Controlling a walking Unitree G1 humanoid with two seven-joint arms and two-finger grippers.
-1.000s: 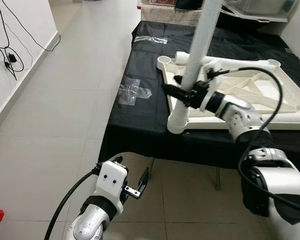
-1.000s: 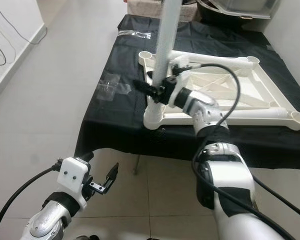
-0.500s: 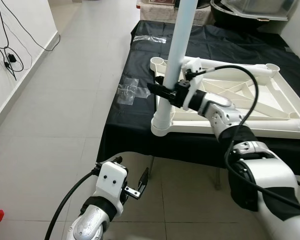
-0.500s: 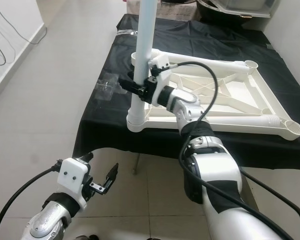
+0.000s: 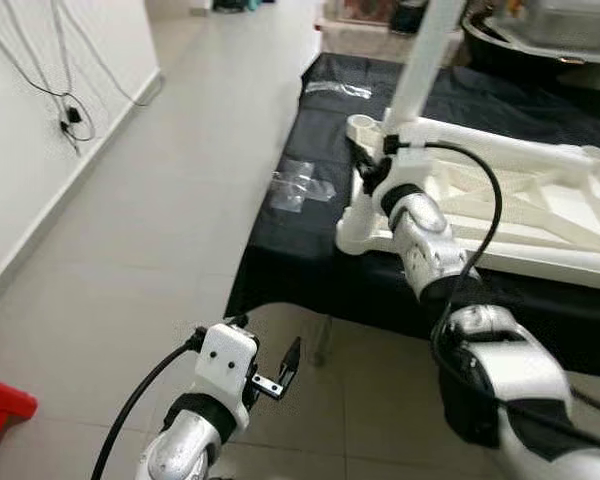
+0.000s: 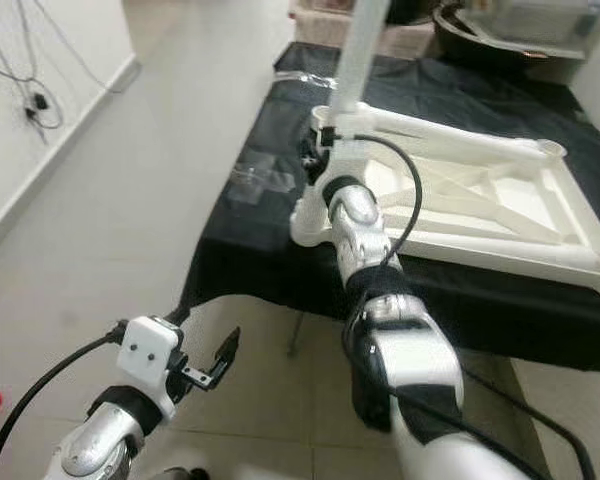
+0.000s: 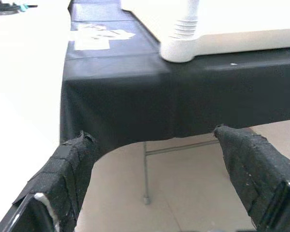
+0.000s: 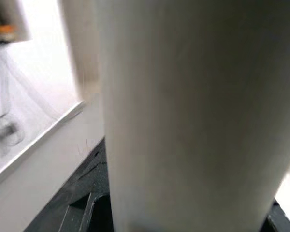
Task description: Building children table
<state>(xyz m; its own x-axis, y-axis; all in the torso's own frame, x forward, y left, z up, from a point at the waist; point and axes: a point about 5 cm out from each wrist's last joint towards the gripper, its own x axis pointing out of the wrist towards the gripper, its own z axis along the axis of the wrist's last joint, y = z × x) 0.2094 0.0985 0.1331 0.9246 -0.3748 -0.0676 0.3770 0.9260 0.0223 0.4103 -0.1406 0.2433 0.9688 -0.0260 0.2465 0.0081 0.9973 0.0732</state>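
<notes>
A white plastic children's table top (image 5: 500,200), turned underside up with its ribbed bracing showing, lies on a table draped in black cloth (image 5: 290,250). Its near left corner socket (image 5: 358,232) sits close to the cloth's front edge. A white cylindrical table leg (image 5: 420,60) rises from that side of the frame, leaning slightly and running out of the top of the head views.

The right gripper (image 5: 372,172) is stretched out over the cloth to the base of this leg, between the two left corner sockets. Whether its fingers are clamped on the leg or loose beside it cannot be told (the right wrist view gives a blurred white cylinder very close up, with dark shapes low at its foot).

The left gripper (image 5: 280,368) hangs low in front of the table, above the pale tiled floor (image 5: 130,250), its fingers (image 7: 70,176) spread apart and holding nothing. Patches of clear tape (image 5: 300,185) stick to the cloth left of the frame.
</notes>
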